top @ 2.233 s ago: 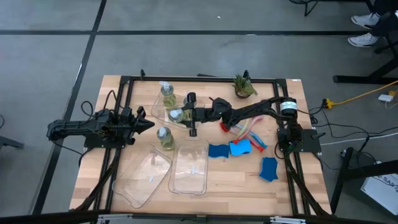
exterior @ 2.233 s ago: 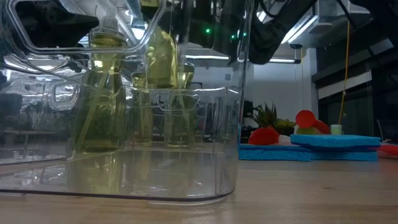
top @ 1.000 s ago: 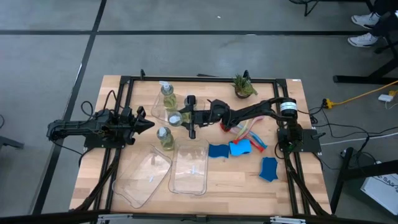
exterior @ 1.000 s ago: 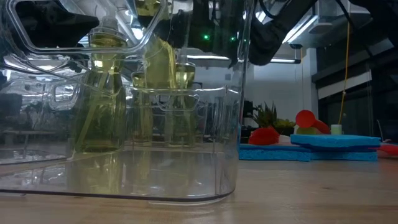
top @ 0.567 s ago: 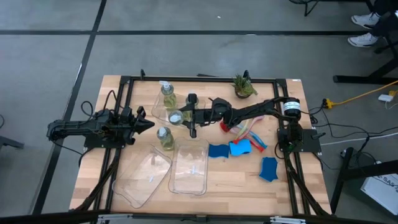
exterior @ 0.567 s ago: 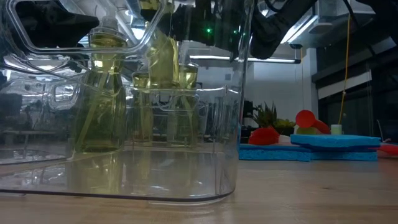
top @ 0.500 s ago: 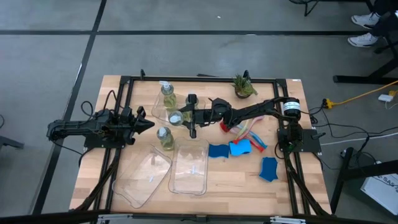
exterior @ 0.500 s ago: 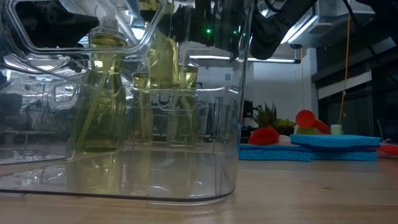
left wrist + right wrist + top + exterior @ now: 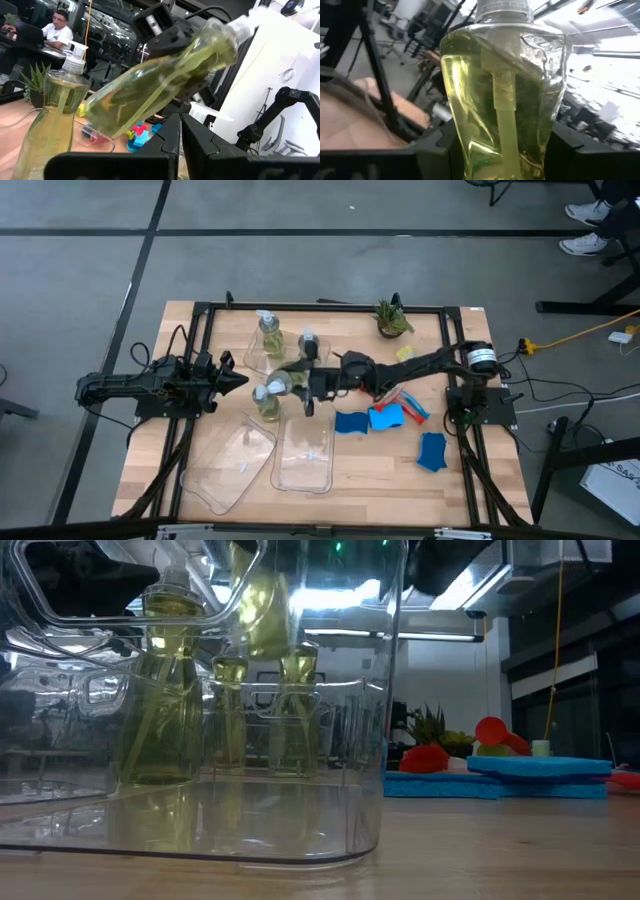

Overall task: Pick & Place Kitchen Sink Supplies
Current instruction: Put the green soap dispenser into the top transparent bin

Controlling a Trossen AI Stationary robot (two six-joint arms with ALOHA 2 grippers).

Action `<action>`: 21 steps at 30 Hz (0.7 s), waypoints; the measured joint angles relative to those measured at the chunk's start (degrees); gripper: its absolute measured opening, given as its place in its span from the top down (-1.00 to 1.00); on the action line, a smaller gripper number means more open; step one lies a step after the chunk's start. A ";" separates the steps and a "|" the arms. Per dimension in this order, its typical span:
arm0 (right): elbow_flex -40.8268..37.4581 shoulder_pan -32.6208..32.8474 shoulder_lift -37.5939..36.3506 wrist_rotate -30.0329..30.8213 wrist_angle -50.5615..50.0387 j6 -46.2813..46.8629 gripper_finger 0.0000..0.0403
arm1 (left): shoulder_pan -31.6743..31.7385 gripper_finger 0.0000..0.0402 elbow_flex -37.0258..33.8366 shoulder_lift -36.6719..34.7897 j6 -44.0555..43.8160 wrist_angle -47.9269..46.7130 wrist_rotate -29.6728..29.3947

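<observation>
Your small clear pump bottle of yellow-green liquid (image 9: 279,383) is up in the air, tipped on its side, gripped by the right gripper (image 9: 300,385), whose fingers are closed around the bottle's body. A second ago it was farther back in the air; now the right arm has carried it forward, so it hangs near the second clear pump bottle of yellow-green liquid (image 9: 266,402) and just behind the clear plastic trays. That looks like you are on the way to dropping it into a tray.

A third clear pump bottle (image 9: 268,333) stands upright near the back of the wooden table (image 9: 150,440).

The middle clear plastic tray (image 9: 306,452) sits in front of the held bottle. The other clear plastic tray (image 9: 228,465) lies slanted beside it. Both look to have nothing in them.

The flat blue sponge pieces (image 9: 385,420) and the slim red, blue and yellow-green brushes (image 9: 405,401) lie on the table to the right, not in any tray.

Your left gripper (image 9: 236,382) waits at the left side with its fingers pressed together, holding nothing.
</observation>
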 joint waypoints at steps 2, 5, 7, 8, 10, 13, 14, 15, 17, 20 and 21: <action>-1.79 0.80 -1.81 3.55 0.28 0.14 0.14 | 0.02 0.95 0.01 0.02 0.01 -0.01 0.01; -6.86 0.66 -3.99 5.74 5.41 3.92 0.14 | 0.02 0.95 -0.01 0.02 0.00 -0.02 0.02; -10.98 -0.47 -4.75 5.97 11.79 6.96 0.14 | 0.00 0.95 0.00 0.02 0.00 0.01 0.00; -12.93 -1.23 -5.03 6.06 15.37 8.74 0.14 | 0.02 0.95 0.01 0.01 0.01 -0.01 0.02; -16.57 -2.85 -5.36 6.17 21.55 12.01 0.14 | 0.01 0.94 0.00 0.01 0.00 0.01 0.02; -20.84 -5.11 -5.37 6.17 28.19 15.83 0.14 | 0.02 0.94 -0.02 0.01 0.00 0.01 0.00; -22.02 -5.66 -5.37 6.33 29.73 16.80 0.14 | 0.00 0.94 0.01 0.01 0.01 -0.01 0.00; -22.94 -6.11 -5.37 7.02 31.01 17.33 0.14 | 0.02 0.94 0.00 0.02 0.02 0.00 0.02; -24.55 -6.43 -5.77 10.65 32.72 17.13 0.14 | 0.00 0.94 -0.02 0.02 0.00 0.00 0.00; -26.26 -6.59 -6.80 15.79 32.62 16.00 0.14 | 0.01 0.94 0.00 0.00 0.01 0.01 0.01; -26.57 -6.61 -6.91 17.26 32.45 15.48 0.14 | 0.02 0.95 0.00 0.02 0.01 -0.02 0.00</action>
